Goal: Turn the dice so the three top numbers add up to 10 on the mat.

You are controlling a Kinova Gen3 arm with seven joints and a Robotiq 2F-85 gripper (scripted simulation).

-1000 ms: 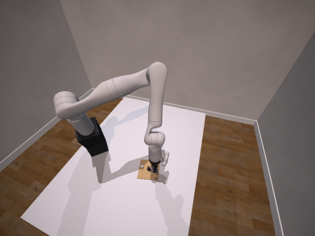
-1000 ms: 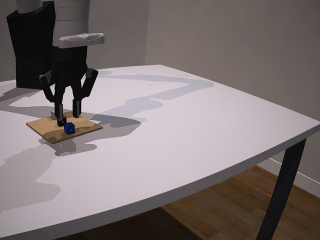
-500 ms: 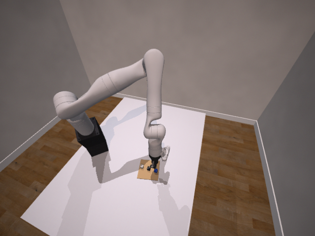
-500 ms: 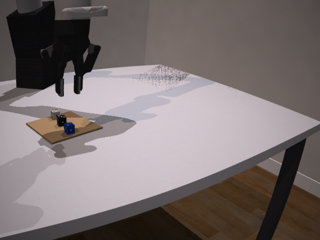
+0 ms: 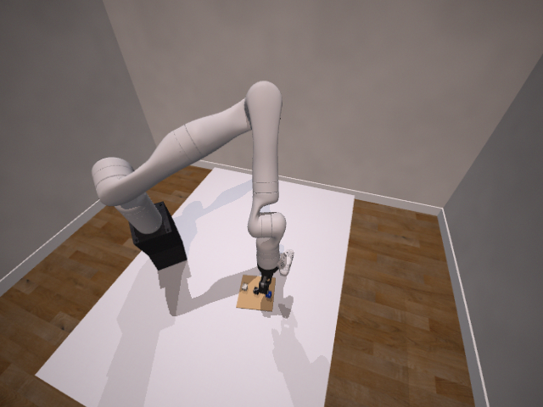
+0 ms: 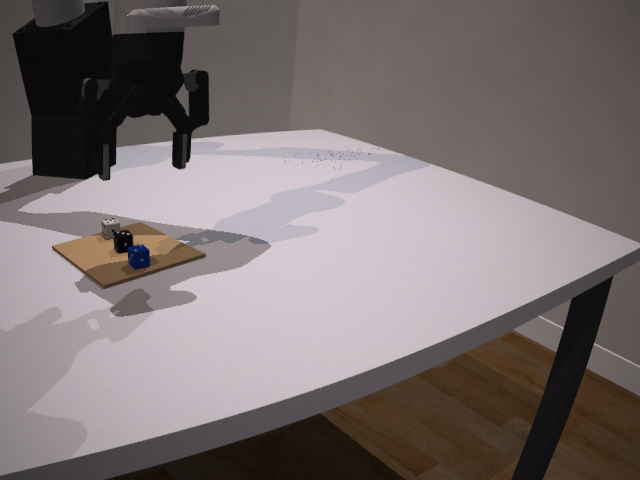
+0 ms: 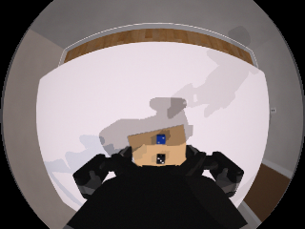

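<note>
Since your gripper [image 5: 263, 292] [image 6: 143, 164] [image 7: 158, 152] is wide open with nothing in it, up in the exterior view's upper left, you'd probably drop down to the blue die [image 5: 268, 294] [image 6: 139, 257] [image 7: 161, 139], sitting on the mat [image 5: 254, 303] [image 6: 104, 279] [image 7: 178, 155] lower left in that frame.

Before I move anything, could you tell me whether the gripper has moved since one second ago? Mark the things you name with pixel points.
Yes: the gripper [image 5: 263, 292] [image 6: 143, 167] has risen, judged against the mat [image 5: 254, 303] [image 6: 111, 279] in the exterior view.
</note>
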